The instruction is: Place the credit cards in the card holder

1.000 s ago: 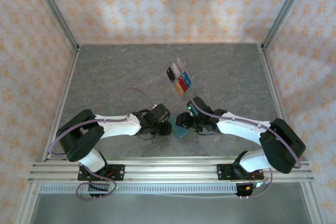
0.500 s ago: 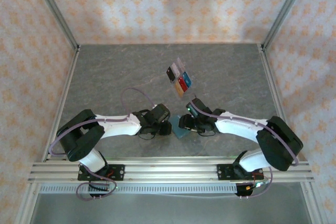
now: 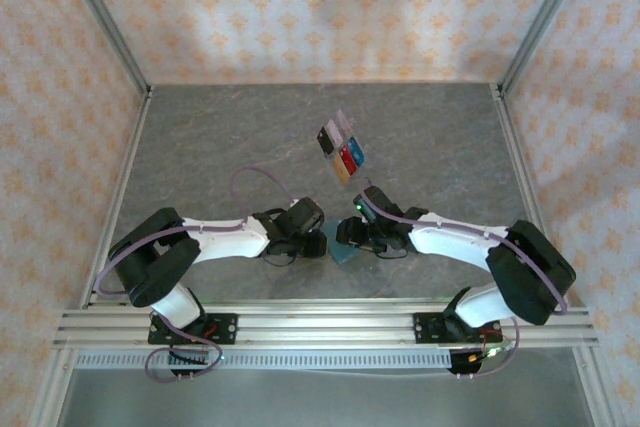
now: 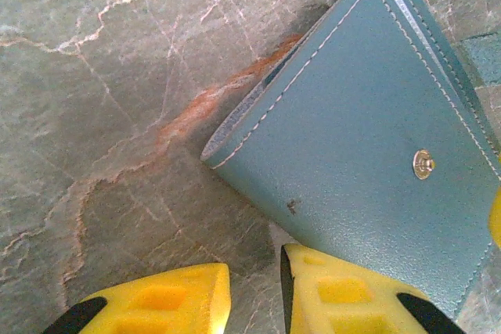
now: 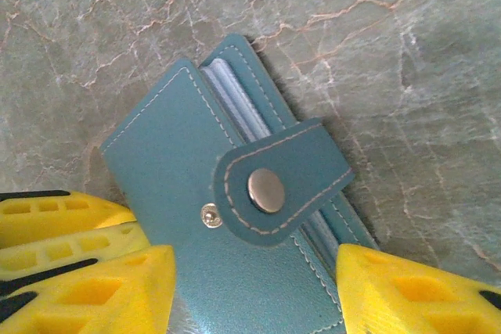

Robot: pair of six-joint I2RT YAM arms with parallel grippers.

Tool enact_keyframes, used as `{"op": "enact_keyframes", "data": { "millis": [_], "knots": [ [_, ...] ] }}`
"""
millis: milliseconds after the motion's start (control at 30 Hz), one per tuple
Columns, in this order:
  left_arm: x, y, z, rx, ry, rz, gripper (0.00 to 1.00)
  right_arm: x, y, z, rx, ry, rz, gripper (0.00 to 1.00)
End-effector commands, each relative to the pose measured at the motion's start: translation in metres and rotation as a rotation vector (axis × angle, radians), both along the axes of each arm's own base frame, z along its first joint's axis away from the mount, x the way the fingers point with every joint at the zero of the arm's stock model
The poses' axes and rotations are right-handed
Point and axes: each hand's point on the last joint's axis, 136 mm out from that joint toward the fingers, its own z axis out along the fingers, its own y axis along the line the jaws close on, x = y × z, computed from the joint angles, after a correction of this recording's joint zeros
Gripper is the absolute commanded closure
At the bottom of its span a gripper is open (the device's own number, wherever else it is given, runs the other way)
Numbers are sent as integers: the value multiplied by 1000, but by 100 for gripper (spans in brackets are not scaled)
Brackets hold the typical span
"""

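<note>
Step in hand, I judge: opening the wallet [image 5: 172, 170], folded at lower centre of the top view, strap [image 5: 286, 181] off its stud [image 5: 210, 215]. Your left gripper [image 4: 254, 291] and right gripper [image 5: 250, 271] stand apart beside it, clamping nothing. Cards [image 3: 341, 151] lie upper centre. Next: pin one half, lift the other.
</note>
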Motion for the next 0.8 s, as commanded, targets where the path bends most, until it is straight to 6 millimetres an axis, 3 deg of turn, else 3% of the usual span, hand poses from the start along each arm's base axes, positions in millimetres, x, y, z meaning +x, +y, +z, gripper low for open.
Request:
{"op": "enact_keyframes", "data": {
  "millis": [0, 133, 367, 567, 767],
  "knots": [
    [3, -17, -17, -39, 4, -16, 73, 3, 9, 6, 26, -19, 22, 43],
    [3, -17, -19, -35, 8, -17, 73, 2, 12, 4, 39, -7, 30, 44],
    [0, -20, -28, -33, 21, -23, 73, 4, 29, 24, 149, -19, 43, 44],
    [-1, -27, -33, -35, 26, -29, 73, 4, 35, 23, 173, 0, 50, 44],
    [-2, -28, -38, -34, 31, -26, 73, 6, 45, 41, 263, -18, 49, 44]
  ]
}}
